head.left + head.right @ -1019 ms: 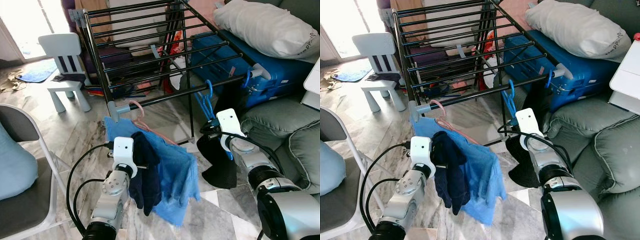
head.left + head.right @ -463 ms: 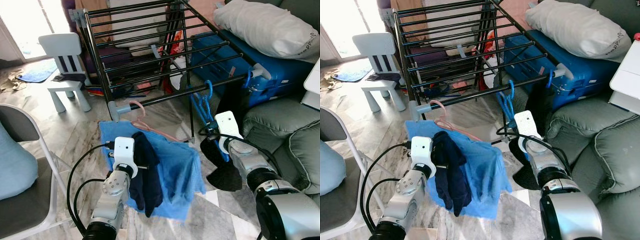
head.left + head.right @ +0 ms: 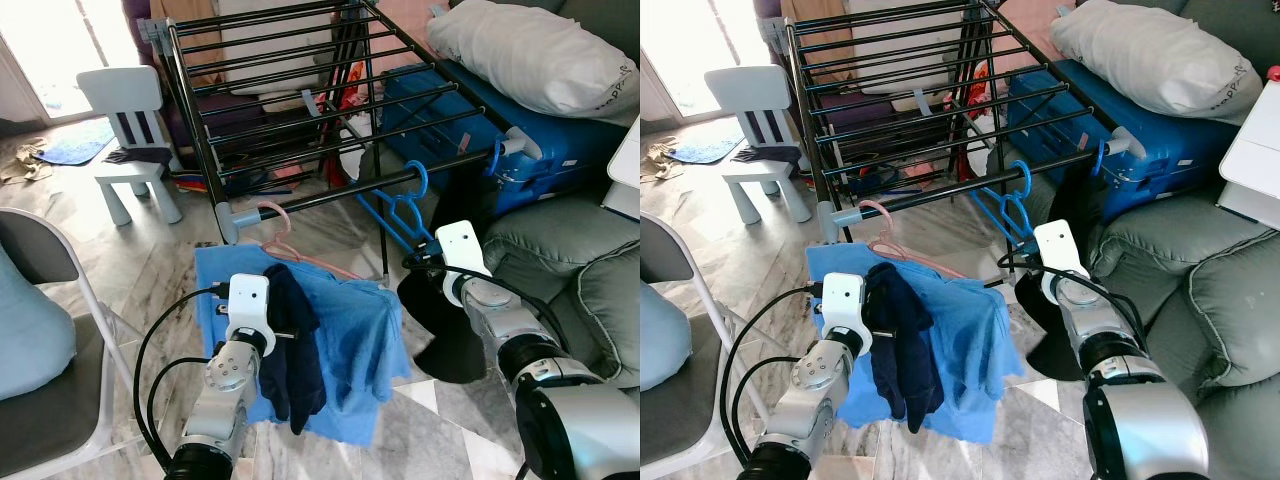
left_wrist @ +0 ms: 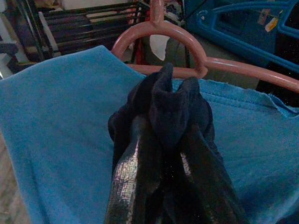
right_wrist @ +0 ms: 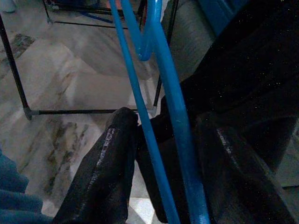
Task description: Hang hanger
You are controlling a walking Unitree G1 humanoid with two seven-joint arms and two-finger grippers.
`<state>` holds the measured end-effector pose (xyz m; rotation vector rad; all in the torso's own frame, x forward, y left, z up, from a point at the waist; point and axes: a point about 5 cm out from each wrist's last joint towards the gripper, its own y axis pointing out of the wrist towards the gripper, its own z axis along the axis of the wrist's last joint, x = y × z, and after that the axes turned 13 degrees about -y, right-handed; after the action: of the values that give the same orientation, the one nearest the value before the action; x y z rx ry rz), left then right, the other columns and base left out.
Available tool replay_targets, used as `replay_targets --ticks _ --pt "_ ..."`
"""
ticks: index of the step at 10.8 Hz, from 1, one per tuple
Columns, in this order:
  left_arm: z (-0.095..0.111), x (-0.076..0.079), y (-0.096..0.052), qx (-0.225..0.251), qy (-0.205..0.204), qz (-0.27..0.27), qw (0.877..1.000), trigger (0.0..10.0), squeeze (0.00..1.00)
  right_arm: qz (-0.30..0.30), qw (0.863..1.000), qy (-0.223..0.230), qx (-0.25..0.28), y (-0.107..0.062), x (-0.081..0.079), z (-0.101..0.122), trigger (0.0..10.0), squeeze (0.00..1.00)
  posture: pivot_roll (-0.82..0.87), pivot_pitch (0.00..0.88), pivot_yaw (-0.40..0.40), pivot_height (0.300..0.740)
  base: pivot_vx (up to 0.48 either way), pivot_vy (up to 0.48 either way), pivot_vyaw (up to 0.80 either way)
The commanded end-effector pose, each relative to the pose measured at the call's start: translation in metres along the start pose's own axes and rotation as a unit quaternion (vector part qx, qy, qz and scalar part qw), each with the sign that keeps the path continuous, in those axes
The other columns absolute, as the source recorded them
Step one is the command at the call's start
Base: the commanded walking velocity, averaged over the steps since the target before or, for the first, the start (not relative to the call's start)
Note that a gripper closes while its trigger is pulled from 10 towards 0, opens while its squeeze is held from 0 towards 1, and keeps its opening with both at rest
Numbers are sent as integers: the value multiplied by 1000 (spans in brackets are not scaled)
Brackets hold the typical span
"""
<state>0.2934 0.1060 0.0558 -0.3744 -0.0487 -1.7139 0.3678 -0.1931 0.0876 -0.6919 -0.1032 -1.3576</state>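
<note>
Blue hanger (image 3: pixel 403 210), bare, has its hook over the front bar of the black drying rack (image 3: pixel 300 110); the right gripper (image 5: pixel 161 140) has its fingers spread, hanger bars running between them. Left gripper (image 4: pixel 163 140) is clamped on a dark navy cloth (image 3: pixel 292 352) before the blue shirt (image 3: pixel 350 340) on the pink hanger (image 3: pixel 280 235)

Open marble floor (image 3: pixel 330 225) under the drying rack (image 3: pixel 300 100); hemmed right by blue suitcase (image 3: pixel 520 130) and grey sofa (image 3: pixel 580 270), left by white chair (image 3: pixel 130 130).
</note>
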Motion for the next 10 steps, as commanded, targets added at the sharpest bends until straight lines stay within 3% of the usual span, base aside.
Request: replay_targets --ticks 1,2,10 --pt "7 1 2 9 8 -7 1000 10000 0 -2 1000 8 4 1 6 6 7647 0 -103 0 40 740 0 0 0" --pt "7 1 2 9 9 -6 1000 10000 0 -5 1000 11 3 1 11 8 0 0 -101 0 38 740 0 0 0" --pt "4 3 3 0 14 -8 1000 10000 0 -7 1000 12 -4 0 15 4 0 0 -101 0 35 740 0 0 0"
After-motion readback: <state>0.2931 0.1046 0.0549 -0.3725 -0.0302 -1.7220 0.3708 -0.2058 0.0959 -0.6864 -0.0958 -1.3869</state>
